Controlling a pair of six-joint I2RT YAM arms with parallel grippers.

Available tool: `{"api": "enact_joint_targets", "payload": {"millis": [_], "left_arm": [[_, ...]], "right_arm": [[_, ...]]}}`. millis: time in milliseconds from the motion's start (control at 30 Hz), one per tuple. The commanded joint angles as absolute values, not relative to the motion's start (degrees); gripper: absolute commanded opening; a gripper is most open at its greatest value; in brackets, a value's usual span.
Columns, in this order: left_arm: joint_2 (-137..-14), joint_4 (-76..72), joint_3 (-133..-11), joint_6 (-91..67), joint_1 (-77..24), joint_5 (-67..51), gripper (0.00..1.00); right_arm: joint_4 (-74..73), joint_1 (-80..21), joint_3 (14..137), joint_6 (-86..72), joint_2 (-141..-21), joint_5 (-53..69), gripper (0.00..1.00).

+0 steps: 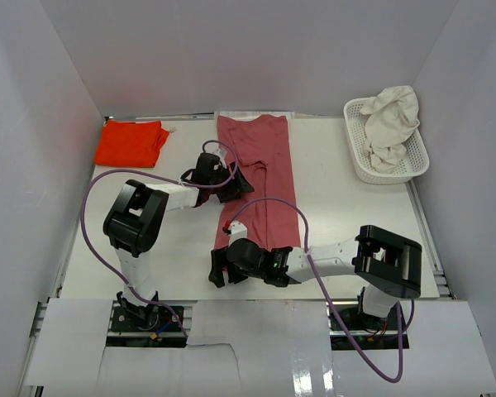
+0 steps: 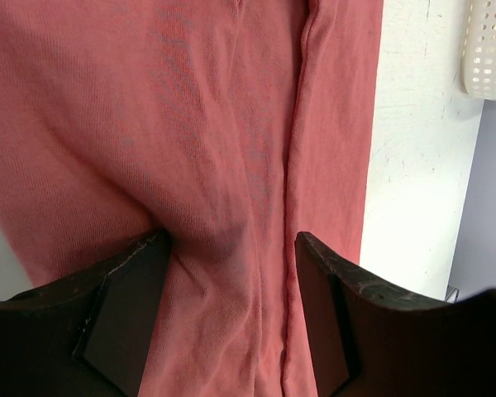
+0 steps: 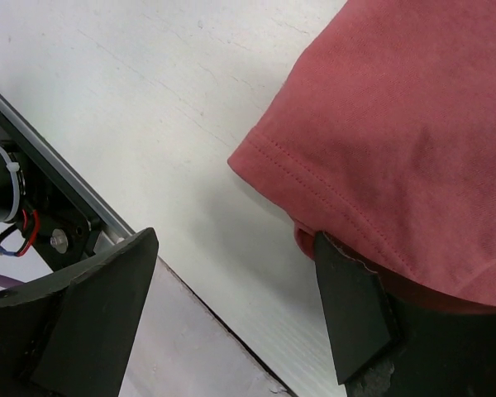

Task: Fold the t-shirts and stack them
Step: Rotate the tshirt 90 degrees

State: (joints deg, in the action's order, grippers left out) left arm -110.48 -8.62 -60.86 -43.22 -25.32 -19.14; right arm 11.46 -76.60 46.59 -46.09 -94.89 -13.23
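The dusty rose-red t-shirt (image 1: 260, 178) lies folded into a long strip at the table's middle. My left gripper (image 1: 236, 184) is open over its left edge. In the left wrist view its jaws (image 2: 231, 240) straddle slightly bunched rose cloth (image 2: 198, 124). My right gripper (image 1: 221, 269) is open at the shirt's near left corner. In the right wrist view (image 3: 236, 240) one finger (image 3: 351, 314) touches the hem corner (image 3: 380, 124) from below. The orange-red t-shirt (image 1: 131, 142) lies folded at the back left. The cream-white t-shirt (image 1: 393, 124) is bunched in the basket.
The white lattice basket (image 1: 372, 172) stands at the back right; its corner shows in the left wrist view (image 2: 489, 50). White walls enclose the table (image 1: 339, 207). The table's near edge and a metal rail (image 3: 33, 207) lie just under my right gripper.
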Motion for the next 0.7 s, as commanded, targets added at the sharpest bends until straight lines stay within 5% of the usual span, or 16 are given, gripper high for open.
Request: {"api": "enact_joint_targets", "payload": {"millis": [0,667], "left_arm": [[-111.71,-5.1,-61.52,-42.01,-26.02,-18.46,0.74],[-112.41,-4.83,-61.7,-41.66,-26.02,-18.11,0.74]], "right_arm": [[12.48,-75.94,48.78,-45.53,-96.06,-12.75,0.82],[17.58,-75.94,48.25,-46.76,-97.21,-8.7,0.74]]}}
